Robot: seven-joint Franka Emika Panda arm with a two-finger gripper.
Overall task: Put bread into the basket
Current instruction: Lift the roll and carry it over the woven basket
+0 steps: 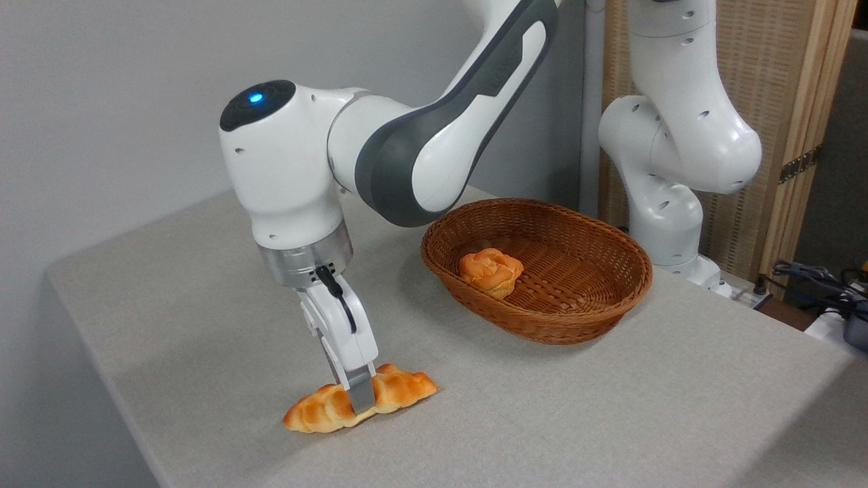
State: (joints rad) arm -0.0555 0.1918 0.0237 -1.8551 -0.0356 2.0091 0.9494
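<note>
The tool (359,393) straddles the bread (400,390) on the table (610,407), basket (576,325) apart.

White arm (434,129) w/ dark grey panels, blue LED on black cap, silver wrist ring, black cable, grey finger pads (361,392).

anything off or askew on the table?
Nothing stands out. Long golden braided loaf lies flat on the grey table under the gripper; oval brown wicker basket sits upright holding a small round knotted bun.

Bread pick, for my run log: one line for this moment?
phase: grasp | gripper jaws astride bread on table | basket: bun only
</note>
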